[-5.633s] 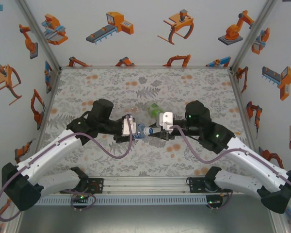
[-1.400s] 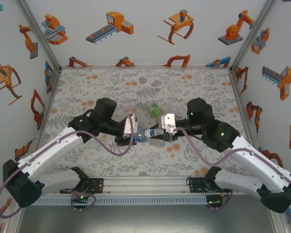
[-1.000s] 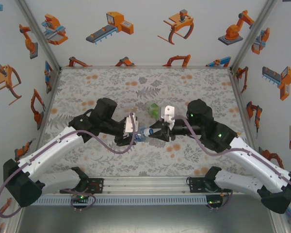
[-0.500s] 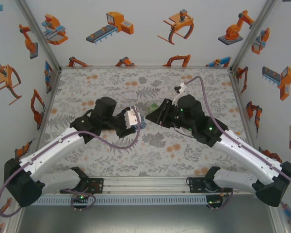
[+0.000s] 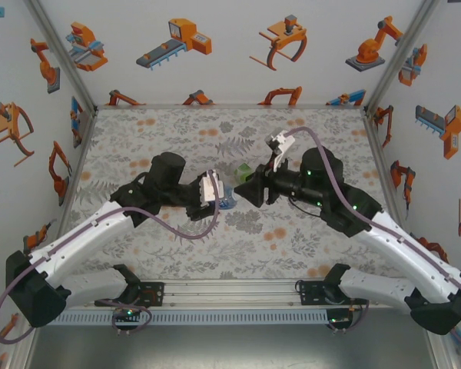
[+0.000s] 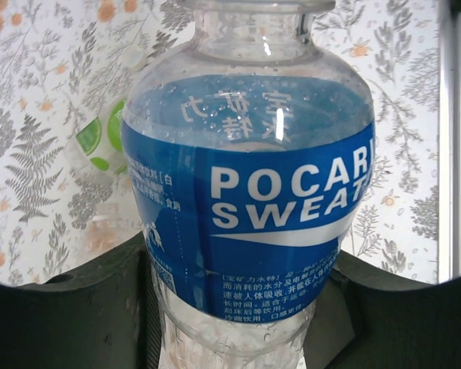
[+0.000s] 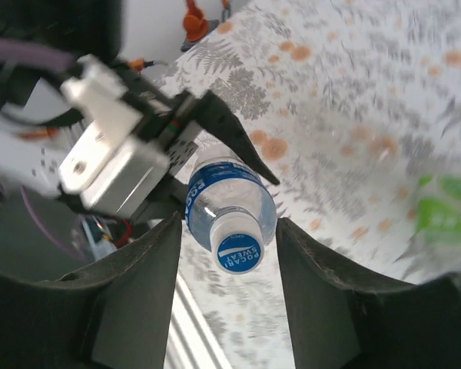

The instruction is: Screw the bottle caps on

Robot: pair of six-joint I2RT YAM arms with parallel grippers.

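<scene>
The blue-labelled bottle (image 6: pixel 250 200) fills the left wrist view, and my left gripper (image 6: pixel 242 307) is shut on its lower body. A white cap with a blue printed top (image 7: pixel 238 250) sits on its neck. In the right wrist view the bottle (image 7: pixel 229 198) points cap-first at my right gripper (image 7: pixel 229 223), whose fingers (image 7: pixel 138 292) stand open on either side of the cap without touching it. From above, the left gripper (image 5: pixel 215 196) holds the bottle (image 5: pixel 227 202) at mid-table, with the right gripper (image 5: pixel 244 189) just right of it. A green-labelled bottle (image 5: pixel 246 170) lies behind them.
The green-labelled bottle (image 6: pixel 98 142) lies on the floral mat (image 5: pixel 169 138) beyond the held bottle, blurred at the right edge (image 7: pixel 438 211) of the right wrist view. Printed white walls enclose the table on three sides; the metal rail (image 5: pixel 230 296) runs along the near edge.
My right gripper has let go of the capped neck, opened, moved toward the far side and turned. The left gripper has carried the blue bottle slightly up and right.
</scene>
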